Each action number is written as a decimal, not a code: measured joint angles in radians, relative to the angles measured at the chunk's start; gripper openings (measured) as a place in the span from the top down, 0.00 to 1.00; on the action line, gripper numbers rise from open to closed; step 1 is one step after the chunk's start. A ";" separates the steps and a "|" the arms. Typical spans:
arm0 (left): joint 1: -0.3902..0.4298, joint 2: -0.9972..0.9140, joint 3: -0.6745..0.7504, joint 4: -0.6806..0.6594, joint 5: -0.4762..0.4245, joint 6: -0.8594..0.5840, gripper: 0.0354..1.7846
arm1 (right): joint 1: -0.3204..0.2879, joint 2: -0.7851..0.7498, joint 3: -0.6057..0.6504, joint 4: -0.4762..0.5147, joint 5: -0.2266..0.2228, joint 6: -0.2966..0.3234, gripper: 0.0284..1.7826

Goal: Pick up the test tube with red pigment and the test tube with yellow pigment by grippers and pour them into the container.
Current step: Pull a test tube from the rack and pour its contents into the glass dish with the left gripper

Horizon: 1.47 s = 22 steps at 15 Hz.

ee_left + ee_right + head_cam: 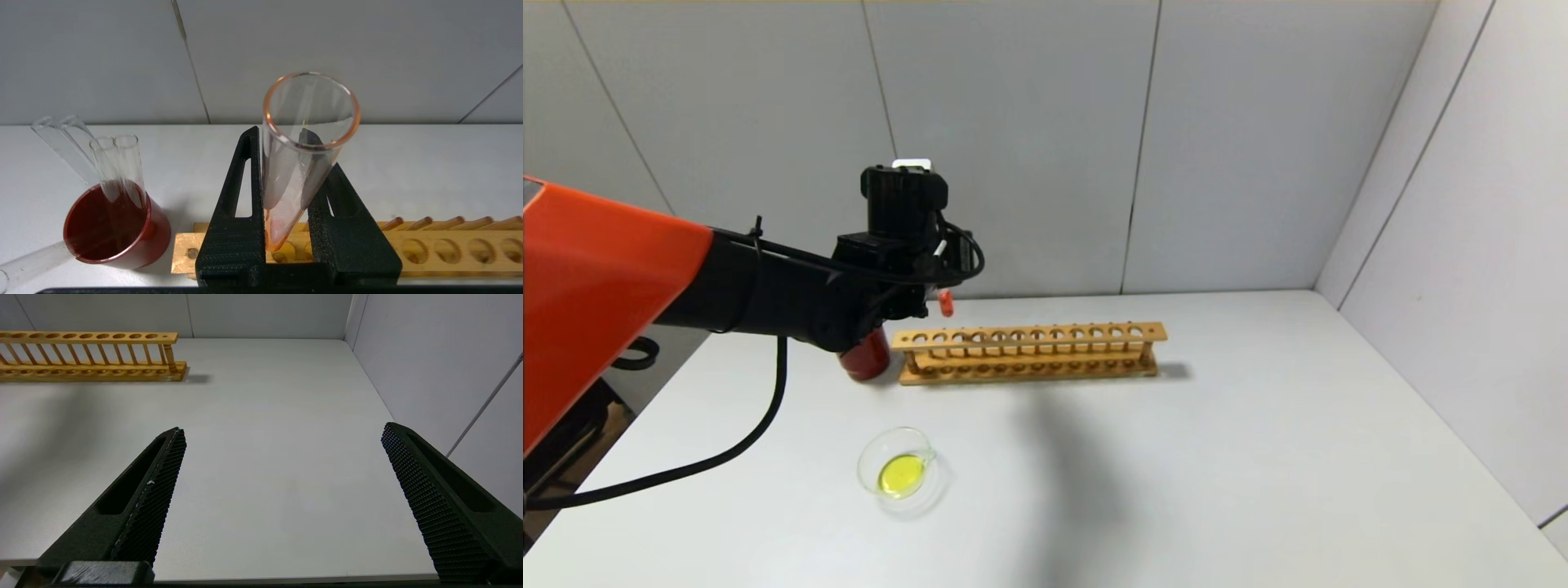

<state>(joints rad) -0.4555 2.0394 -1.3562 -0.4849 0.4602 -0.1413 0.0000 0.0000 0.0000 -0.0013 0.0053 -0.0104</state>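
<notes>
Clamped in the left end effector [286, 196], the test tube with red pigment [300, 155] hangs above the wooden rack [441, 249].

The left gripper [931, 298] hangs above the left end of the wooden rack [1029, 353], with the red bottom of the test tube with red pigment [945, 303] poking out below it. A dark red cup [866, 357] stands just beside that end of the rack. Nearer on the white table [1217, 474], the container [900, 472] holds a pool of yellow liquid.
</notes>
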 joint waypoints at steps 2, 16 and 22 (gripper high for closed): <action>0.000 -0.024 0.000 0.000 -0.001 0.036 0.83 | 0.000 0.000 0.000 0.000 0.000 0.000 0.02; -0.011 -0.505 0.459 0.010 -0.007 0.184 0.83 | 0.000 0.000 0.000 0.000 0.000 0.000 0.02; -0.011 -0.688 0.721 -0.030 -0.013 0.187 0.83 | 0.000 0.000 0.000 0.000 0.000 0.000 0.02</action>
<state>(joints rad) -0.4666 1.3517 -0.6355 -0.5147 0.4477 0.0455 0.0000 0.0000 0.0000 -0.0013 0.0053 -0.0104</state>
